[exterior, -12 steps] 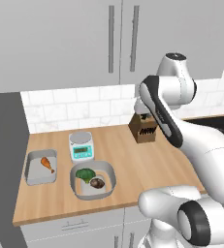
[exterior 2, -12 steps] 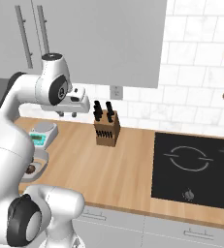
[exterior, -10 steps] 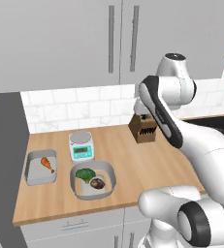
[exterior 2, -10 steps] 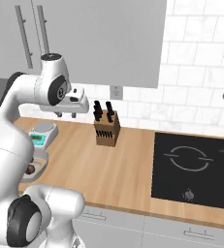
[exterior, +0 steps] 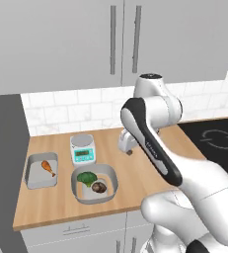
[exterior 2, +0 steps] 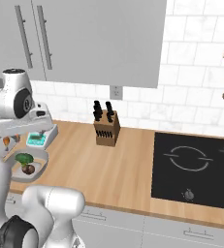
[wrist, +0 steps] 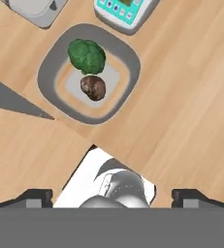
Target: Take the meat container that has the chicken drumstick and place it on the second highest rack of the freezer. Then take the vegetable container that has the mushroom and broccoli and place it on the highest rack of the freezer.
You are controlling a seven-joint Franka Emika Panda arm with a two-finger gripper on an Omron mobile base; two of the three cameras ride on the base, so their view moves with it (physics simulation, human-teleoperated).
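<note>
Swinging left since a moment ago, my open gripper (wrist: 111, 196) hangs above the counter (exterior: 135, 178), holding nothing. Grey vegetable container (wrist: 89, 72) holds green broccoli (wrist: 87, 55) touching brown mushroom (wrist: 93, 87).

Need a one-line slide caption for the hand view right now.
Open gripper hovering above the counter beside the vegetable container with broccoli and mushroom.
</note>
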